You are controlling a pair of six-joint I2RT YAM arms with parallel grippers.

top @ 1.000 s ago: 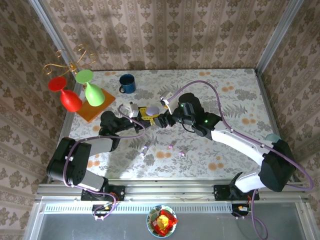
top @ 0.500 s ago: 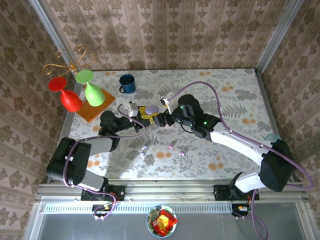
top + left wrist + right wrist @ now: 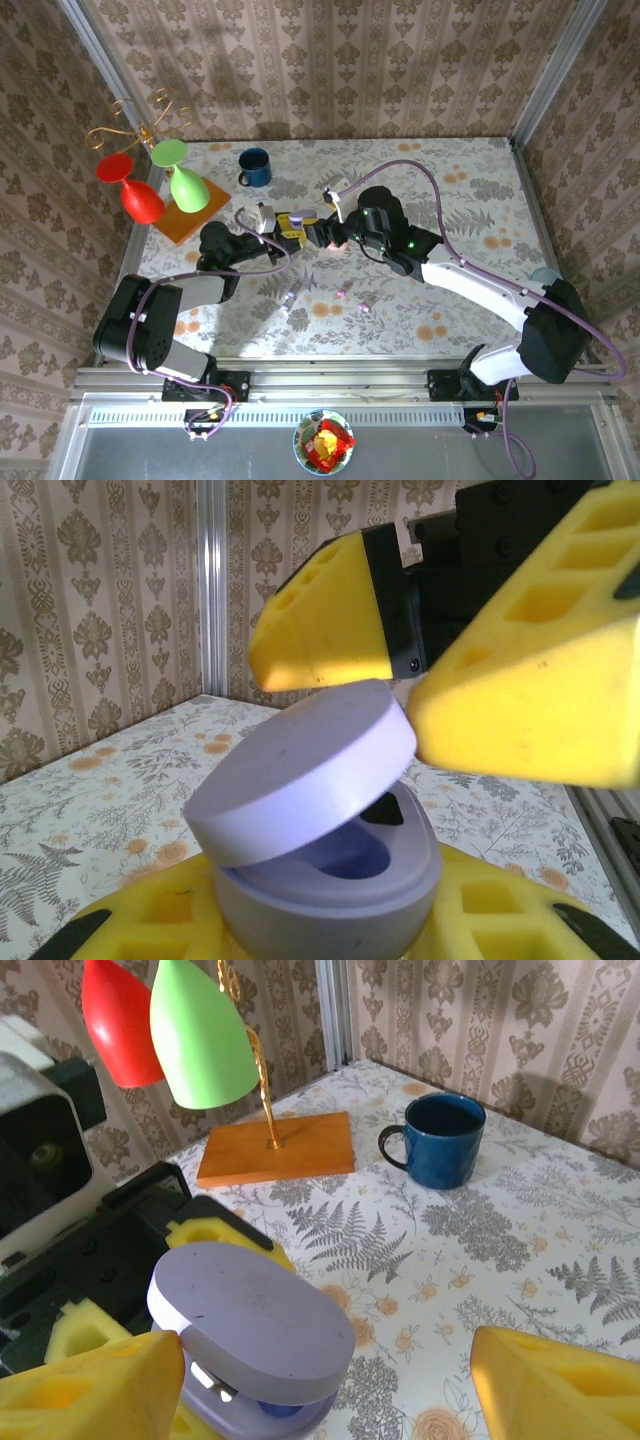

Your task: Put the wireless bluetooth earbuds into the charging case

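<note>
In the top view, lowest in the frame just above the arm bases, the earbuds lie loose on the flowered table. They are a few tiny pale buds scattered at lower centre, too small to tell their long axis. Higher in the frame and well apart from them, the left gripper is closed on the lower half of the lilac charging case, whose lid stands half raised. The right gripper has its yellow fingers wide apart on either side of this lid and holds nothing. One finger is just beside the lid's edge; I cannot tell if it touches. I judge that the right arm, being free and nearer to two of the buds, must travel down the frame to reach them. Farther up stand a blue mug and a stand with red and green cones.
</note>
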